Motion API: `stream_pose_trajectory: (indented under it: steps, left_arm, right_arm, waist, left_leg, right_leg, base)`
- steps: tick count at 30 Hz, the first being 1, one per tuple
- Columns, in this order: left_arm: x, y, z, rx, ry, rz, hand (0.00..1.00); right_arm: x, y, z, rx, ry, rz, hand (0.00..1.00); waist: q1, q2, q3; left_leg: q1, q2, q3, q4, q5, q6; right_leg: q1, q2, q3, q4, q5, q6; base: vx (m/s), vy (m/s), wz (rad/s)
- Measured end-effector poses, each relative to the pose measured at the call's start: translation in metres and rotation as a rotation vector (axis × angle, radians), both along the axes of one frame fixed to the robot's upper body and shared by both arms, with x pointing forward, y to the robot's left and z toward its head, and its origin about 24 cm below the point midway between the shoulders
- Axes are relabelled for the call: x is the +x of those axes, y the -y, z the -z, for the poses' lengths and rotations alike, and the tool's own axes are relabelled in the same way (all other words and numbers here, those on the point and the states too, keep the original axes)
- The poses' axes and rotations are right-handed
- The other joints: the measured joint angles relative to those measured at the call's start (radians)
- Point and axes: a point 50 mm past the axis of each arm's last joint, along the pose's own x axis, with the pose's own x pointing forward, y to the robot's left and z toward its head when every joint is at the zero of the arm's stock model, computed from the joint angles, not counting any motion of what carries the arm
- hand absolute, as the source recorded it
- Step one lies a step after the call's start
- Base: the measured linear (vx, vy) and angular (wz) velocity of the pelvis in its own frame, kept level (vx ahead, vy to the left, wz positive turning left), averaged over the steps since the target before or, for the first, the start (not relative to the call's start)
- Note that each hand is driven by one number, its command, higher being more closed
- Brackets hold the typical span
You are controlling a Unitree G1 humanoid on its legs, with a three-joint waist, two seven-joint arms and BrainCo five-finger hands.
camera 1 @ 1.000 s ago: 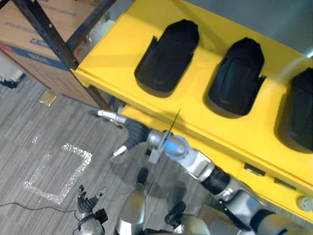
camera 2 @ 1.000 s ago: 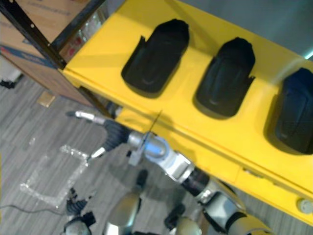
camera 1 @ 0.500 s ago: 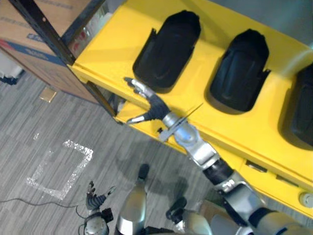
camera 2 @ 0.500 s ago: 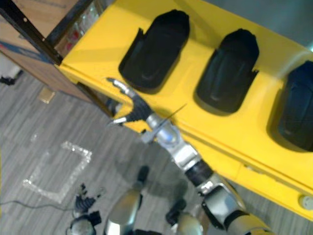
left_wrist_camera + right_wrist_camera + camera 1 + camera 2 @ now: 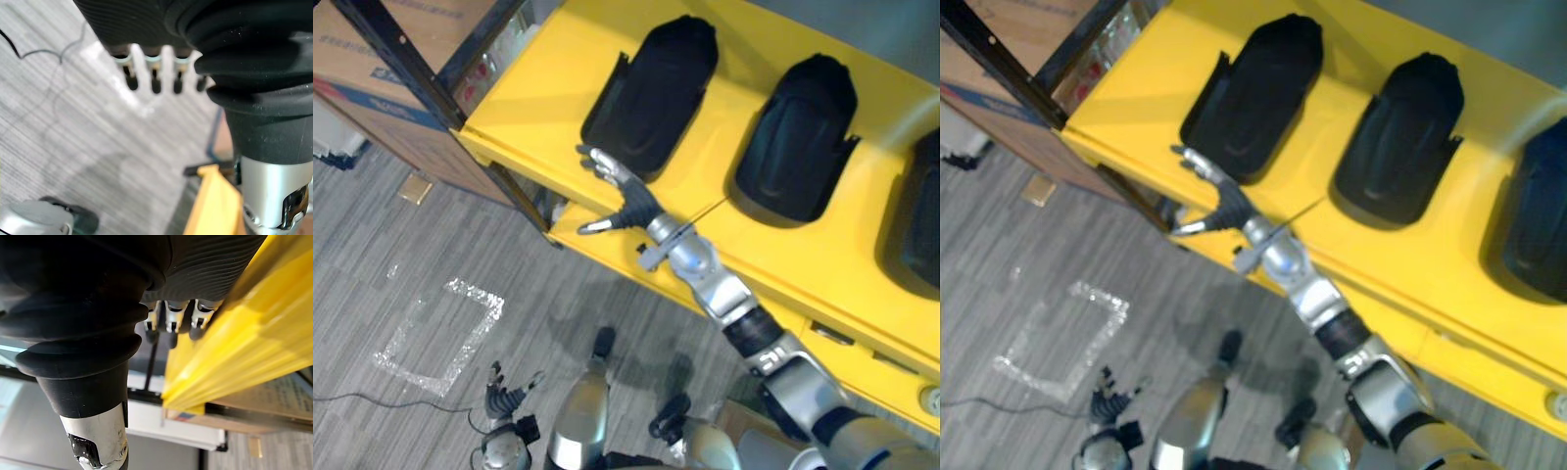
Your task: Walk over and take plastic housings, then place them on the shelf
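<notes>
A storeroom, with yellow shelf, black racking and cardboard box.

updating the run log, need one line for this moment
right hand: open, by leftmost housing | left hand: open, well above floor | two more housings on shelf

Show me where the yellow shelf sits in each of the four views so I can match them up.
Left eye view: the yellow shelf runs across the upper right, carrying black housings.
Right eye view: the same place.
Left wrist view: a yellow corner beside the wrist.
Right wrist view: its front edge, just past the right hand.
Shared landmark: that right hand at the shelf's front edge.
</notes>
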Motion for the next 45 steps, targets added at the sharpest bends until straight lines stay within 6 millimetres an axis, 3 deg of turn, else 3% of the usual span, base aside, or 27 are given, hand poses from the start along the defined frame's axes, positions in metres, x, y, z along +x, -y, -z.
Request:
stream_pose_trajectory:
  steps: [5,16,24,26,30,33,35,36,38,41,43,44,45]
  left_arm:
    - [0.001,0.001,-0.001,-0.003,0.007,0.010,0.00]
    - [0.003,0.002,-0.002,-0.006,0.017,0.011,0.00]
    - [0.004,0.004,-0.003,-0.010,0.019,0.024,0.00]
    - [0.004,0.004,-0.003,-0.011,0.020,0.026,0.00]
    - [0.003,0.002,-0.002,-0.009,0.018,0.015,0.00]
    - [-0.005,-0.006,0.001,0.002,0.000,-0.024,0.00]
    - [-0.015,-0.014,0.004,0.015,-0.027,-0.060,0.00]
    - [-0.018,-0.014,0.005,0.017,-0.036,-0.062,0.00]
    - [-0.027,-0.014,0.011,0.015,-0.078,-0.067,0.00]
    - [-0.030,-0.011,0.015,0.011,-0.096,-0.064,0.00]
    - [-0.029,-0.011,0.014,0.021,-0.099,-0.061,0.00]
    - [-0.030,-0.012,0.014,0.029,-0.102,-0.059,0.00]
    - [-0.031,-0.015,0.015,0.034,-0.108,-0.072,0.00]
  right_arm:
    - [0.005,0.007,-0.004,0.014,0.033,0.054,0.00]
    - [0.013,0.010,-0.009,0.032,0.063,0.099,0.00]
    - [0.009,0.007,-0.011,0.005,0.082,0.027,0.00]
    - [0.002,0.003,-0.015,0.014,0.097,-0.027,0.00]
    - [-0.039,-0.016,-0.034,0.049,0.216,-0.211,0.00]
    - [-0.067,-0.022,-0.043,0.096,0.279,-0.304,0.00]
    - [-0.079,-0.011,-0.047,0.155,0.305,-0.304,0.00]
    - [-0.080,-0.005,-0.048,0.176,0.305,-0.292,0.00]
    - [-0.078,0.024,-0.050,0.261,0.303,-0.193,0.00]
    - [-0.074,0.058,-0.055,0.304,0.340,-0.056,0.00]
    - [-0.073,0.094,-0.060,0.353,0.379,0.106,0.00]
    - [-0.072,0.104,-0.060,0.365,0.386,0.149,0.00]
    - [-0.074,0.130,-0.058,0.398,0.399,0.276,0.00]
  waist:
    - [0.000,0.017,0.010]
    - [0.001,0.019,0.011]
    - [0.000,0.037,0.020]
    - [-0.001,0.036,0.020]
    - [-0.011,0.030,0.018]
    - [-0.016,-0.002,-0.002]
    - [-0.033,-0.053,-0.044]
    - [-0.035,-0.065,-0.055]
    - [-0.062,-0.104,-0.124]
    - [-0.089,-0.106,-0.186]
    - [-0.130,-0.090,-0.234]
    - [-0.135,-0.086,-0.244]
    - [-0.150,-0.078,-0.270]
  left_leg:
    - [-0.001,-0.004,-0.004,-0.009,0.006,0.003]
    - [-0.007,-0.009,-0.008,-0.010,0.012,0.002]
    - [-0.002,-0.007,-0.006,-0.012,0.014,0.003]
    - [0.000,-0.006,-0.004,-0.012,0.014,0.003]
    - [0.025,-0.006,0.011,-0.014,0.013,0.003]
    - [0.053,0.002,0.056,-0.015,-0.004,0.008]
    - [0.065,0.015,0.100,-0.019,-0.024,0.013]
    - [0.073,0.017,0.110,-0.024,-0.027,0.014]
    - [0.099,0.020,0.154,-0.056,-0.027,0.016]
    - [0.126,0.021,0.202,-0.065,-0.027,0.023]
    - [0.153,0.022,0.233,-0.066,-0.035,0.029]
    - [0.160,0.024,0.246,-0.066,-0.038,0.029]
    - [0.172,0.025,0.272,-0.067,-0.043,0.029]
  right_leg:
    - [-0.003,-0.003,-0.003,0.002,-0.001,0.000]
    - [-0.013,-0.011,-0.004,0.019,-0.008,0.002]
    - [-0.013,-0.013,-0.002,0.027,-0.010,0.003]
    - [-0.013,-0.013,0.000,0.027,-0.009,0.003]
    - [0.013,-0.018,0.004,0.010,-0.004,0.011]
    - [0.031,-0.010,0.034,-0.017,0.007,0.024]
    - [0.037,0.004,0.063,-0.059,0.030,0.031]
    - [0.039,0.007,0.073,-0.067,0.035,0.029]
    - [0.039,0.017,0.113,-0.104,0.061,0.032]
    - [0.043,0.019,0.150,-0.133,0.097,0.029]
    - [0.059,0.022,0.173,-0.161,0.133,0.033]
    - [0.058,0.022,0.180,-0.162,0.139,0.032]
    - [0.057,0.023,0.207,-0.172,0.149,0.033]
  base:
    - [-0.04,-0.027,0.03]
    - [-0.03,-0.036,0.02]
    - [-0.04,-0.045,-0.01]
    - [-0.02,-0.047,-0.03]
    - [-0.02,-0.033,-0.08]
    - [-0.03,-0.034,-0.33]
    - [-0.01,-0.029,-0.45]
    - [0.02,-0.020,-0.54]
    - [0.05,-0.014,-0.51]
    - [0.05,0.030,-0.51]
    - [0.04,0.059,-0.44]
    - [0.01,0.054,-0.52]
    - [0.00,0.041,-0.51]
